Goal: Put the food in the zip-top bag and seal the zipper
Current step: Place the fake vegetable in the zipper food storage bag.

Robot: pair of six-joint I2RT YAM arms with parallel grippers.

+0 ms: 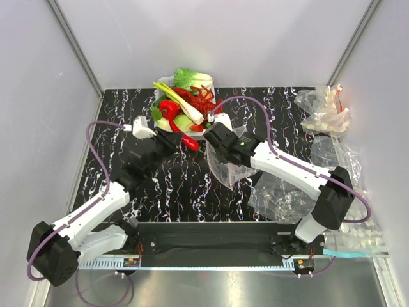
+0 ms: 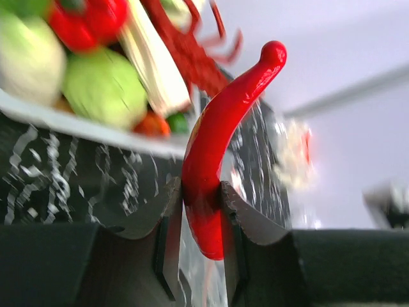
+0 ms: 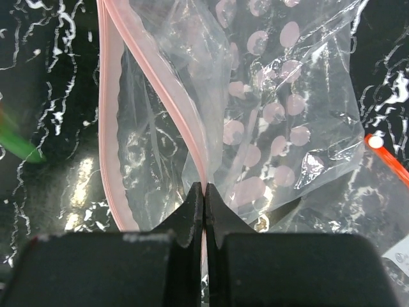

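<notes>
The left gripper (image 2: 201, 204) is closed narrowly on a red chili (image 2: 223, 121), its two fingers clamping the lower part of the pod so that the curved, rounded end rises up and to the right above them. Just behind the chili is the near rim of a white basket (image 2: 77, 128) heaped with the other toy food: a red pepper (image 2: 89, 22), a leek (image 2: 153, 57), a lobster (image 2: 192, 51) and a pale green cabbage (image 2: 105, 86). From above, the basket sits at the far middle of the black marbled table (image 1: 179, 192), and the chili is at its near edge, between the two grippers. The right gripper (image 3: 203, 198) is fully closed, pinching one side of the pink zipper (image 3: 112, 128) of the dotted bag (image 3: 275, 96). The other side of the strip bows away to the left, leaving the mouth gaping. The clear body of the bag spreads out beyond the fingers, crumpled, over the dark table. In the top view the bag hangs beneath the right wrist, just right of the basket and close to the chili. Further right, starting close beside this bag, lie several other clear bags (image 1: 323, 112), one at the near right corner carrying a teal strip (image 1: 354, 251).
</notes>
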